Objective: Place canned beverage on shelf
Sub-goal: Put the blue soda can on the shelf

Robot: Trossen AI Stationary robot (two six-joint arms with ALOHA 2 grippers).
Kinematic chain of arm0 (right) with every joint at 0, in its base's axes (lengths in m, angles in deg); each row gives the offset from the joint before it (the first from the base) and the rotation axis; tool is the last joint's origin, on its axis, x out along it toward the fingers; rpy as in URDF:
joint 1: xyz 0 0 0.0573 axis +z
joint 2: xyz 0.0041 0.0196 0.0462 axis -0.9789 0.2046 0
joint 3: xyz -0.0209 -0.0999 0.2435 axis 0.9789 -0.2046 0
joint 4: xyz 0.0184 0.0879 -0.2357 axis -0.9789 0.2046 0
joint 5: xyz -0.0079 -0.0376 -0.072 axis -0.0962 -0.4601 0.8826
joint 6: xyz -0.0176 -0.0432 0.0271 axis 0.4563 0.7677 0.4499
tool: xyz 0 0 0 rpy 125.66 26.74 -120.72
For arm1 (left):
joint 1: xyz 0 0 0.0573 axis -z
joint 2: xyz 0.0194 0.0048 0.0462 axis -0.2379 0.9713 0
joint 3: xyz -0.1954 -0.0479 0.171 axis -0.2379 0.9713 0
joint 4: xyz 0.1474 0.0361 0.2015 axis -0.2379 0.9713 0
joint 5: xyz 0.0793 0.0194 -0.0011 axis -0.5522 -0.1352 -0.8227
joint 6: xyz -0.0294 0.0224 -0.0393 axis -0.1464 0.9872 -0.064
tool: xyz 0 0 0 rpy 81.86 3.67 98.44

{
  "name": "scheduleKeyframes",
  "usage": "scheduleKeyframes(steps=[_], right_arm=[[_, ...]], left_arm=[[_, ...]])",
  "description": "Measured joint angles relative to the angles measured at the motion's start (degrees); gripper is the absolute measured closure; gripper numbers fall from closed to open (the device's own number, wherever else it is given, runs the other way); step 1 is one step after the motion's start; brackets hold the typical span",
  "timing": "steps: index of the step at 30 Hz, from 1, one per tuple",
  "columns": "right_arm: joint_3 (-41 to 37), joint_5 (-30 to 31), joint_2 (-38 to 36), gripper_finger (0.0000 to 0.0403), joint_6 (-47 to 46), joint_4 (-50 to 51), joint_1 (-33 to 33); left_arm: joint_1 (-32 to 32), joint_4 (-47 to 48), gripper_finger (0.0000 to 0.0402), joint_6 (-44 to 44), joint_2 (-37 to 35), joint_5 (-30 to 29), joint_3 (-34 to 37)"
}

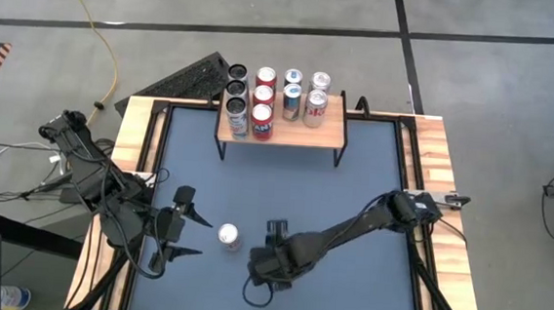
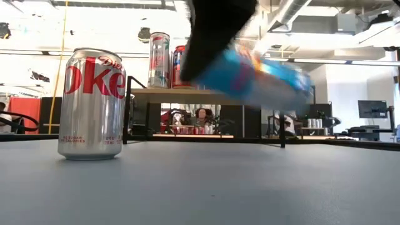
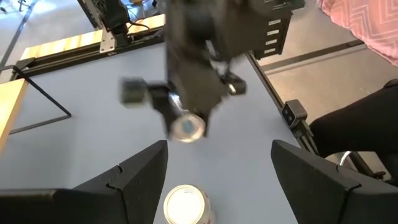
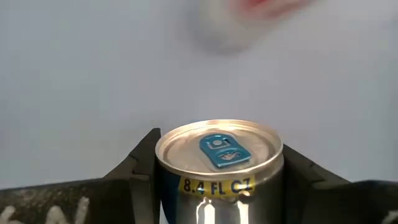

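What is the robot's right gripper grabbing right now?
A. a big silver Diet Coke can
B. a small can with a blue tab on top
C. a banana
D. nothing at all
B: in the right wrist view the right gripper has a finger on each side of a small can with a blue pull tab, while the Diet Coke can stands alone on the table.

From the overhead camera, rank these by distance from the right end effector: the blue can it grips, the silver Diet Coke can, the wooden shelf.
1. Small blue can, between the right end effector fingers.
2. Silver Diet Coke can, just to its left.
3. Light-wood shelf, at the table's far edge.
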Motion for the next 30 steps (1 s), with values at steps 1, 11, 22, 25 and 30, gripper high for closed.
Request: scheduleKeyframes(steps=[1,11,22,25,30], right_arm=[[0.0,2.5,-1.7,0.0212,0.0,0.1,-0.1],[-10.2,21.5,-21.4,0.0209,-2.9,-7.1,-4.3],[-44.5,33.3,-42.6,0.0197,1.9,-52.8,-9.3],[-51.9,33.1,-46.5,0.0199,4.1,-65.8,-11.5],[-59.7,29.4,-48.6,0.0193,6.7,-79.9,-15.3]], left_arm=[[0.0,0.0,0.0127,0.0,0.0,0.0,0.0],[1.0,0.0,0.0127,-0.2,0.0,0.0,0.0],[4.6,-0.5,0.0127,0.9,0.0,-3.9,0.0],[4.9,-1.7,0.0127,2.3,0.0,-5.1,0.0],[4.9,-2.1,0.0127,3.1,0.0,-5.0,0.0]])
